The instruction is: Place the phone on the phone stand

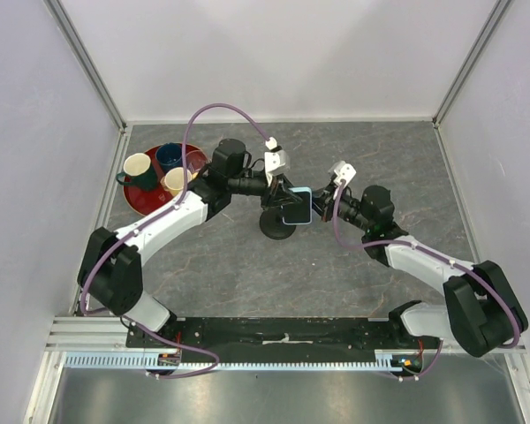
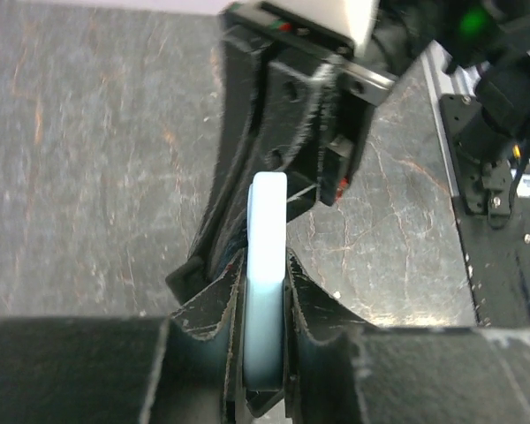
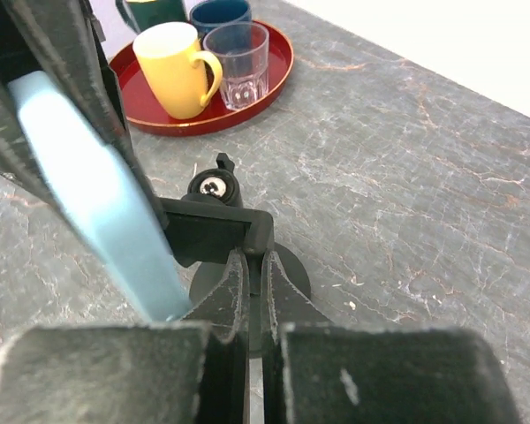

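The phone (image 1: 297,208), light blue at its edges, is held upright over the black phone stand (image 1: 275,228) in the middle of the table. My left gripper (image 1: 279,183) is shut on it. In the left wrist view the phone's blue edge (image 2: 267,256) sits pinched between my left gripper's (image 2: 266,305) fingers. My right gripper (image 1: 322,205) comes in from the right. In the right wrist view my right gripper (image 3: 255,265) is shut on the edge of the stand's cradle (image 3: 214,237), above the disc base (image 3: 291,272). The phone (image 3: 97,203) hangs just left of the cradle.
A red tray (image 1: 138,205) at the back left holds a green mug (image 1: 140,170), a blue mug (image 1: 169,156) and a yellow mug (image 1: 177,181). In the right wrist view the tray (image 3: 252,108) also holds a clear glass (image 3: 237,62). White walls enclose the table.
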Motion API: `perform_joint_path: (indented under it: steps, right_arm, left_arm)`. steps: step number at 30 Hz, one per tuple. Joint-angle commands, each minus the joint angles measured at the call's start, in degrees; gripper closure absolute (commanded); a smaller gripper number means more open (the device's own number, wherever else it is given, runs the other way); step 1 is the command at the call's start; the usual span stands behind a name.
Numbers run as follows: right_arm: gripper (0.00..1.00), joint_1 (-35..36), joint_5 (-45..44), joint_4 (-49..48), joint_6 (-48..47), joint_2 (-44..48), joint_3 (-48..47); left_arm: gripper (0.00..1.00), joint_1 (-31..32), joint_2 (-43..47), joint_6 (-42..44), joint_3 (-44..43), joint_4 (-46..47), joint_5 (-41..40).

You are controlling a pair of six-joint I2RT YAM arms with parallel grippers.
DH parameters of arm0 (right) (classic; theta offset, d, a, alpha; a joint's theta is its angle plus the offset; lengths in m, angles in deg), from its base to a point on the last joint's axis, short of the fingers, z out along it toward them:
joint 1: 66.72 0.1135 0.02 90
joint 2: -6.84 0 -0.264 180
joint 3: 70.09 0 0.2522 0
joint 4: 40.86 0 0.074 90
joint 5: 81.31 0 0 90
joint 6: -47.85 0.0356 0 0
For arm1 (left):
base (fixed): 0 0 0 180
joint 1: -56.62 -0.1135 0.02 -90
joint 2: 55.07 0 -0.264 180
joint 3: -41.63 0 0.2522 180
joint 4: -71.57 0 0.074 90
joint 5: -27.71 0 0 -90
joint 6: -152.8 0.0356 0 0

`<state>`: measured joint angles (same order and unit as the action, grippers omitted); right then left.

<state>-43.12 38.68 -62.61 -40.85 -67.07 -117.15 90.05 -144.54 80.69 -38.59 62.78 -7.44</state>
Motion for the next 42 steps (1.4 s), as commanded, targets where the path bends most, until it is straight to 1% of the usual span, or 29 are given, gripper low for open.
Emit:
perform_joint_path:
  steps: [1, 2, 3, 4, 5, 6, 7, 8, 9, 10, 11, 12, 14, 15, 17, 20, 21, 22, 25, 27, 29, 32, 34, 35, 37, 38, 40, 41, 42]
  right_arm:
    - [1.0, 3.28, -15.3, -9.3, 9.23, 2.89, 6.48]
    - [1.0, 4.78, -22.28, -10.01, 9.25, 3.42, 7.45]
    - [1.0, 6.27, -24.61, -10.89, 8.99, 4.12, 7.98]
    - [1.0, 9.33, -28.38, -11.33, 9.07, 4.39, 8.25]
    - [1.0, 10.93, -32.07, -12.56, 9.07, 4.74, 9.21]
    - [1.0, 12.6, -39.16, -12.74, 8.98, 5.09, 9.39]
    - [1.0, 15.75, -42.62, -12.92, 8.98, 5.18, 9.57]
    - [1.0, 16.91, -45.79, -13.62, 9.42, 5.27, 10.18]
    - [1.0, 17.88, -51.82, -13.54, 9.77, 5.44, 10.44]
    - [1.0, 19.19, -53.62, -13.45, 10.21, 5.53, 10.71]
    - [1.0, 19.9, -55.73, -13.54, 11.61, 5.44, 11.15]
    - [1.0, 21.39, -58.27, -14.06, 12.05, 5.09, 11.41]
    - [1.0, 23.76, -62.32, -15.2, 11.8, 3.78, 11.33]
    - [1.0, 26.3, -66.43, -16.08, 11.27, 3.34, 11.41]
    - [1.0, 28.34, -69.88, -17.05, 10.31, 1.94, 10.63]
    - [1.0, 31.68, -74.46, -17.49, 9.95, 1.22, 10.1]
    - [1.0, 33.52, -75.43, -17.49, 9.69, 1.22, 10.01]
    - [1.0, 34.4, -77.09, -17.58, 9.6, 1.31, 9.66]
    - [1.0, 36.69, -77.11, -17.75, 10.21, 0.17, 8.69]
    - [1.0, 37.14, -74.22, -19.24, 10.91, -0.18, 8.95]
    - [1.0, 37.31, -71.33, -16.01, 12.67, 1.21, 7.55]
    - [1.0, 37.23, -68.07, -15.92, 14.69, 4.63, 8.95]
    - [0.91, 37.31, -64.72, -14.33, 14.26, 6.4, 9.39]
    - [0.81, 37.23, -64.89, -12.94, 14.0, 8.67, 9.39]
    - [0.74, 36.7, -65.25, -9.52, 11.37, 11.32, 9.48]
    - [0.68, 36.09, -65.24, -7.32, 9.18, 13.68, 9.05]
    - [0.65, 32.15, -62.36, -2.4, 9.51, 16.15, 8.69]
    - [0.61, 30.13, -58.6, -2.29, 10.64, 16.86, 9.3]
    - [0.6, 24.89, -54.56, -2.55, 11.7, 17.13, 9.91]
  left_arm:
    - [0.98, 0.4, 5.27, -14.09, -3.67, -9.23, -28.22]
    - [0.98, 1.45, 5.36, -14.89, -4.29, -10.93, -31.0]
    - [0.98, 2.33, 5.36, -14.99, -4.38, -12.43, -34.16]
    - [0.98, 3.56, 5.62, -14.9, -4.3, -13.49, -41.85]
    - [0.98, 5.83, 6.23, -14.73, -4.21, -14.8, -45.93]
    - [0.98, 6.64, 6.33, -15.86, -4.21, -15.34, -49.54]
    - [0.98, 7.43, 6.41, -16.91, -4.38, -16.13, -56.19]
    - [0.98, 8.92, 6.07, -17.36, -5.08, -18.48, -59.48]
    - [0.98, 9.8, 6.15, -19.89, -5.17, -19.03, -63.6]
    - [0.98, 10.94, 6.33, -20.69, -4.74, -18.86, -71.73]
    - [0.98, 12.43, 7.02, -21.4, -3.26, -17.73, -73.9]
    - [0.98, 13.06, 7.12, -22.62, -2.55, -17.02, -78.53]
    - [0.98, 15.08, 6.68, -22.9, -1.31, -14.83, -82.87]
    - [0.98, 15.87, 5.81, -22.99, -1.13, -14.47, -88.28]
    - [0.98, 17.19, 4.58, -23.6, -1.66, -13.94, -90.7]
    - [0.98, 19.73, 1.06, -23.0, -2.71, -13.41, -101.57]
    - [0.98, 20.53, 0.18, -21.94, -2.63, -10.63, -107.7]
    - [0.98, 21.14, -1.48, -21.32, -2.71, -10.16, -109.67]
    - [0.98, 21.15, -3.51, -23.77, -2.89, -9.81, -111.02]
    - [0.98, 21.24, -3.95, -25.44, -2.71, -9.54, -110.4]
    - [0.98, 21.24, -4.04, -26.5, -2.19, -9.37, -109.96]
    - [0.98, 21.15, -2.91, -27.03, -1.14, -9.02, -108.38]
    - [0.98, 21.15, -2.64, -26.42, -0.52, -9.19, -107.15]
    - [0.98, 21.15, -1.85, -26.24, -0.26, -9.97, -106.45]
    - [0.98, 21.15, -0.45, -26.5, 1.32, -10.42, -104.25]
    - [0.98, 21.15, 0.26, -27.03, 1.85, -11.03, -103.29]
    - [0.98, 21.06, 3.07, -27.64, 3.34, -11.56, -99.51]
    - [0.98, 21.06, 4.03, -28.25, 3.7, -12.09, -98.02]
    - [0.98, 21.06, 5.61, -28.26, 3.79, -13.14, -94.44]
